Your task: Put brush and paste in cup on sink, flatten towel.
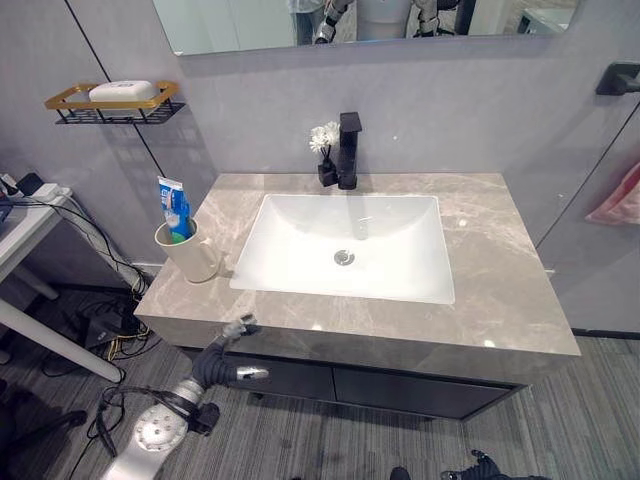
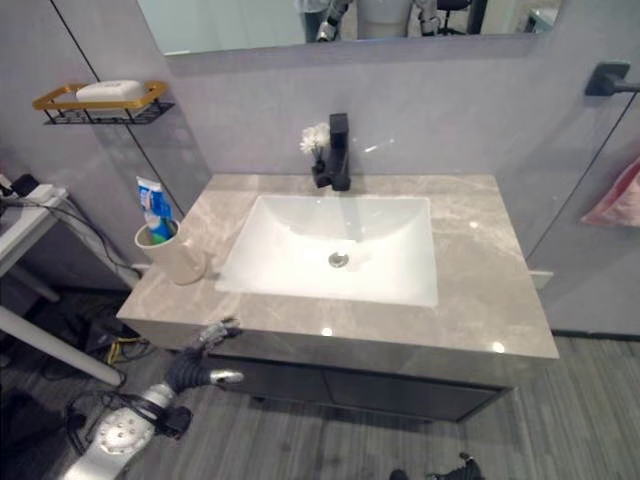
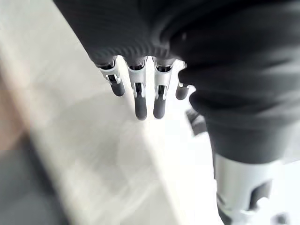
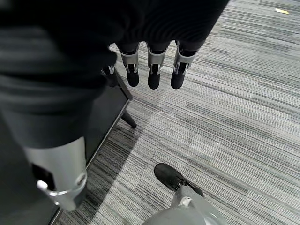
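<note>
A: The towel (image 1: 617, 197) looks like the piece left. It hangs pink at the far right edge, beside the counter (image 1: 500, 260) and below a dark wall hook (image 1: 620, 77). The cup (image 1: 188, 252) stands on the counter's left end, just beside the sink (image 1: 345, 245), with the paste (image 1: 174, 208) upright in it.

B: And the brush?

A: Something green-blue sits low in the cup against the paste, but whether that is the brush cannot be told. So that half of the task seems done, or close to it.

B: Which hand is nearer the towel?

A: Judging by sides, the right one. The left hand (image 1: 232, 350) is at the counter's front edge at the left, in front of the cup, fingers straight and loose, grasping nothing. The towel lies well apart from it, across the whole counter, up and to the right.

B: The right hand?

A: The right hand (image 4: 152, 65) points down at the striped floor (image 4: 225, 93) beside the dark cabinet (image 4: 101, 122), fingers relaxed and empty. It would have to rise and reach outward to the right.

B: How does the towel lie?

A: It seems to hang on a slant, long axis running down and leftward, but the picture's edge cuts it off. Its top, its bar and most of its width are hidden, so how crumpled it is cannot be judged.
</note>
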### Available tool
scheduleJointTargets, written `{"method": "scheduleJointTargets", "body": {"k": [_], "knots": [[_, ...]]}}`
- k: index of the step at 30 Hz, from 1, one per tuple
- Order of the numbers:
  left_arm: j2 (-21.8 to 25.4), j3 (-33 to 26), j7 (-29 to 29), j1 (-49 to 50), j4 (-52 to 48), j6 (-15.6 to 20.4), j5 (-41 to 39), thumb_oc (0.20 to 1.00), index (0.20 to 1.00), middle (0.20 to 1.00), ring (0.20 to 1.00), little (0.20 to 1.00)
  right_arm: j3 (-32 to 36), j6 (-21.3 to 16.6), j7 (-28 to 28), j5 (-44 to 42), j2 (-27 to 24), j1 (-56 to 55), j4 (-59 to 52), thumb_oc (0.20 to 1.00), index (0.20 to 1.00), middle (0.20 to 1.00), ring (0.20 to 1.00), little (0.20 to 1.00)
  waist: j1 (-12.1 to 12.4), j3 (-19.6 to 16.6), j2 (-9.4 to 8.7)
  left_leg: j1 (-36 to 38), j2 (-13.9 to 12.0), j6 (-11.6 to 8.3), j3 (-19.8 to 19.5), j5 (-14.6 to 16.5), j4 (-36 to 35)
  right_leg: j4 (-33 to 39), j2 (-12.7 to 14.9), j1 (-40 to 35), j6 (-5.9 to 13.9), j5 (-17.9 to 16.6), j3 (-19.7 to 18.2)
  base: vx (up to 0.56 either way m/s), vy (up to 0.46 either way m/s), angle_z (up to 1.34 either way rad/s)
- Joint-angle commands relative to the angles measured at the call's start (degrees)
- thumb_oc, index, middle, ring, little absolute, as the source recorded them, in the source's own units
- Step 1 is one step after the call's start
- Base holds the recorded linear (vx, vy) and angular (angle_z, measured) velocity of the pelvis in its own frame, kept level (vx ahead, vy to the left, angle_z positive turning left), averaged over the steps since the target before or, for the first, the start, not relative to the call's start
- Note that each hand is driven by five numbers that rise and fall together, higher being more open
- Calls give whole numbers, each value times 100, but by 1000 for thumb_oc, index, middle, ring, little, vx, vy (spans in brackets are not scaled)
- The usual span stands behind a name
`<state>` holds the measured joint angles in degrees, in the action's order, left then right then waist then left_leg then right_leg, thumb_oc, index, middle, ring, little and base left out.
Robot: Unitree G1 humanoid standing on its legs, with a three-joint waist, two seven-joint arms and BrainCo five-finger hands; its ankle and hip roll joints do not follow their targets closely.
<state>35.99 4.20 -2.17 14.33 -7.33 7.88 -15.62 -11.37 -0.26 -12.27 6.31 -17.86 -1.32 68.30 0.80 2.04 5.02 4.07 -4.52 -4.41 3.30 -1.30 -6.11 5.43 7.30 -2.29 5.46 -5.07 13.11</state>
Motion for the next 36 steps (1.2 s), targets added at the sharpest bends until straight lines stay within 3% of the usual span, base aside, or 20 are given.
{"method": "scheduleJointTargets", "body": {"k": [1,9,21,36], "knots": [[468,-359,210,-283,-248,426,-432,200,200,200,200,200,-55,-126,-166,-127,84,343,90,1000,1000,1000,1000,1000,28,-5,-247,-228,-32,-174,53,-115,111,-43,270,-342,156,21,-97,-2,-10,12],[648,-1061,630,-285,17,383,-259,200,200,200,200,200,45,-88,-177,-269,124,295,186,1000,1000,1000,1000,1000,82,-22,-261,-204,-16,-192,-21,-133,111,-43,282,-427,132,52,27,9,-6,9],[695,-990,547,-584,935,153,-1002,200,200,200,200,200,201,-10,-88,-360,46,52,211,1000,1000,1000,1000,1000,-56,22,-248,-201,-3,-164,90,-87,111,-43,314,-324,184,0,-103,8,5,-1],[582,-879,838,-1163,1561,152,-914,200,200,200,200,200,164,1,-46,-309,-18,-108,73,1000,1000,1000,1000,1000,-245,122,-297,-409,5,-136,324,-58,111,-43,338,119,265,-105,-454,38,17,-13]]}}
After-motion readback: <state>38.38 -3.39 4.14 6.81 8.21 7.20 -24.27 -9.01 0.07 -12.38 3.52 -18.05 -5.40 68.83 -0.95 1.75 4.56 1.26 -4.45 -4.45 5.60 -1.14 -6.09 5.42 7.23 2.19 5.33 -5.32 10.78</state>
